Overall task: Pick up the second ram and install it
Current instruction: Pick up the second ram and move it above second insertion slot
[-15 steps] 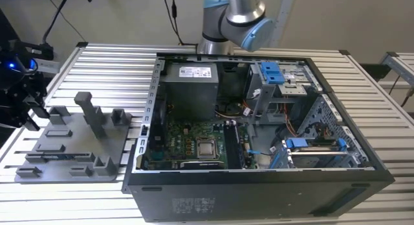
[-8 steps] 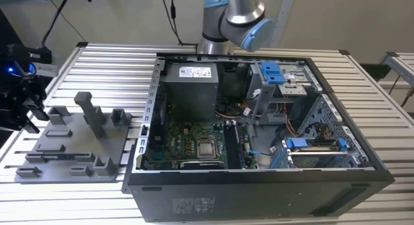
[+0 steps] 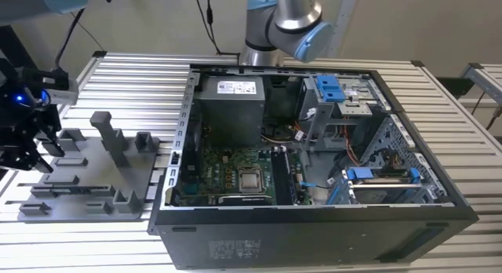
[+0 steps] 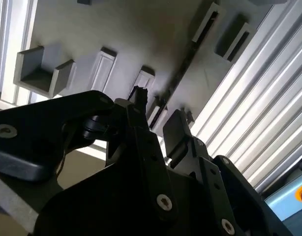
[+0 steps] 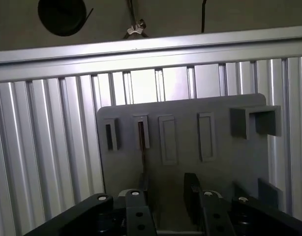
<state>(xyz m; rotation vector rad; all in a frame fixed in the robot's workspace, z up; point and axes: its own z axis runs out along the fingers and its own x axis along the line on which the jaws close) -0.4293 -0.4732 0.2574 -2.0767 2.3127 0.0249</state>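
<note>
Well, jaws apart, empty, above grey fixture (image 5: 225,157).

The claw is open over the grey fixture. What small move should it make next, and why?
Probably a short descent with the claw open. In the first wrist view the second ram stands on edge in a slot of the grey fixture. The claw hangs over it, empty and not yet around the stick.
</note>
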